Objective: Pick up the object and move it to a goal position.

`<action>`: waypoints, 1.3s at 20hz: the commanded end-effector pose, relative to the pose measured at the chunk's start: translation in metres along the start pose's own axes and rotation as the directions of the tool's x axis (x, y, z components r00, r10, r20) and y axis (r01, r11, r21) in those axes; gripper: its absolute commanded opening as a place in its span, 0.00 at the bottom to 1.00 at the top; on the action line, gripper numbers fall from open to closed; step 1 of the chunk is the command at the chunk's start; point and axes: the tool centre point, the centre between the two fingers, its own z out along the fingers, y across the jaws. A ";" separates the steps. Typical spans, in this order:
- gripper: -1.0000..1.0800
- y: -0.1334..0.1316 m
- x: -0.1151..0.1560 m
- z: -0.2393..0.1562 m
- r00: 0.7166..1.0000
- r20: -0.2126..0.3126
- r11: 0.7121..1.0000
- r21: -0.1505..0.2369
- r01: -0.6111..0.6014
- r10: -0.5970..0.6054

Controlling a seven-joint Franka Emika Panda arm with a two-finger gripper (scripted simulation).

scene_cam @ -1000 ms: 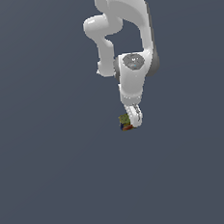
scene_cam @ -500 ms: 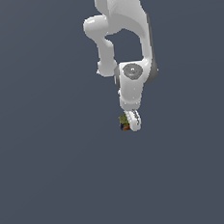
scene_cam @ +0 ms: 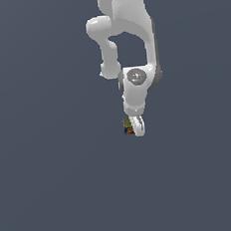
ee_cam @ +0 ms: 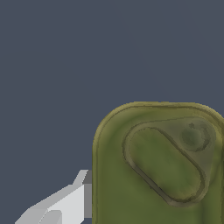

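The object (scene_cam: 127,126) is a tiny blocky item with olive-green, orange-red and dark blue patches, and it lies on the grey floor. My white gripper (scene_cam: 137,129) points straight down at it, with its fingertips at the object's level on the exterior view's right side. In the wrist view the object's olive-green top (ee_cam: 162,170) fills much of the picture. One white finger (ee_cam: 65,203) stands right beside its edge; the other finger is out of frame. The fingers are spread and I see no grip on the object.
The plain dark grey floor (scene_cam: 55,193) stretches all around. The white arm (scene_cam: 129,31) rises above the gripper toward the top of the exterior view. No goal marker shows.
The arm has come down a little over the last second, bringing the gripper lower around the object. The object has not moved.
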 end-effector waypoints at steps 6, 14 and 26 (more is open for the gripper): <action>0.00 0.000 0.000 0.000 1.000 0.000 1.000 0.000 0.000 0.000; 0.00 0.007 0.023 -0.008 1.000 0.000 1.000 0.000 0.000 0.000; 0.00 0.041 0.139 -0.047 1.000 0.002 1.000 0.000 0.000 0.000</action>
